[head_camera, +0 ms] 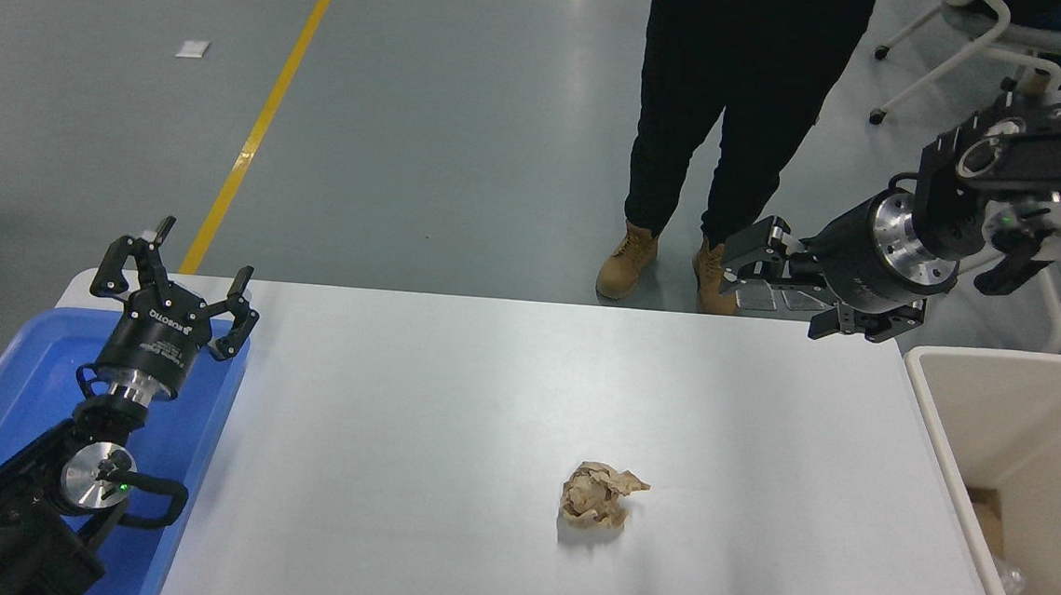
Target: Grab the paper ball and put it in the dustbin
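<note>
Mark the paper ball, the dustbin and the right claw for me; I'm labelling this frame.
paper ball (598, 496), head view, middle of the crumpled wad.
dustbin (928, 420), head view, its near left rim.
right claw (750, 260), head view, midway between its fingertips.

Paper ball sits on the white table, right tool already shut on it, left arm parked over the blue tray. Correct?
Not quite. The head view shows the right tool up near the table's far right edge, holding nothing and well apart from the paper ball. The ball does lie on the white table, and the left tool is over the blue tray.
</note>
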